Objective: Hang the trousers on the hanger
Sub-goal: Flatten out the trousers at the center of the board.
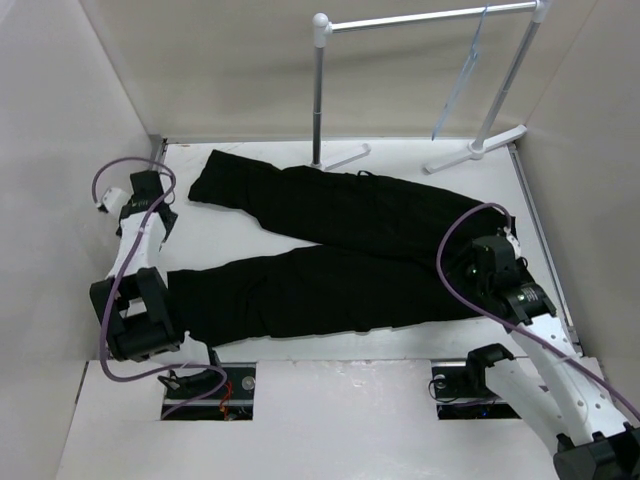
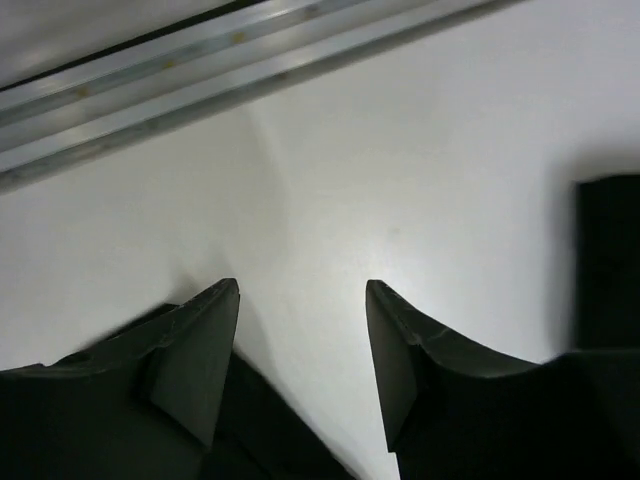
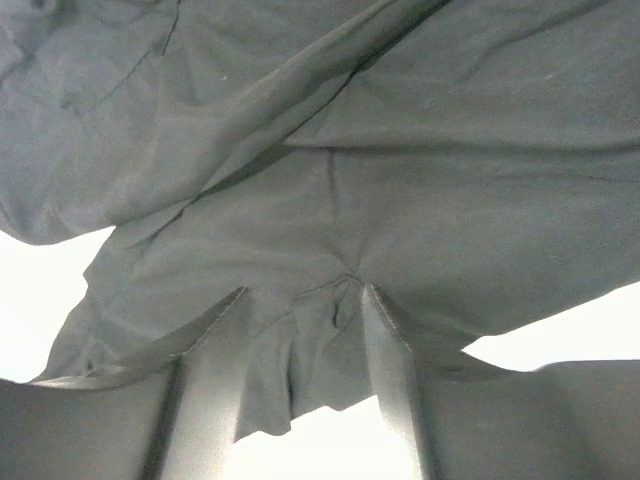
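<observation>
The black trousers (image 1: 340,250) lie spread flat on the white table, both legs running left and the waist at the right. My right gripper (image 1: 482,258) is well above the waist end. In the right wrist view its fingers (image 3: 395,370) stand apart with nothing between them, the trouser cloth lying below. My left gripper (image 1: 155,200) is at the far left of the table, open and empty (image 2: 302,290) over bare table, with a trouser leg end (image 2: 605,260) just to its right. The pale-blue hanger (image 1: 462,70) hangs on the rack's bar at the back right.
A white tube garment rack (image 1: 318,90) stands at the back, its feet (image 1: 480,150) on the table beyond the trousers. White walls close in on the left, right and back. A metal rail (image 2: 200,80) runs along the table's edge ahead of the left gripper.
</observation>
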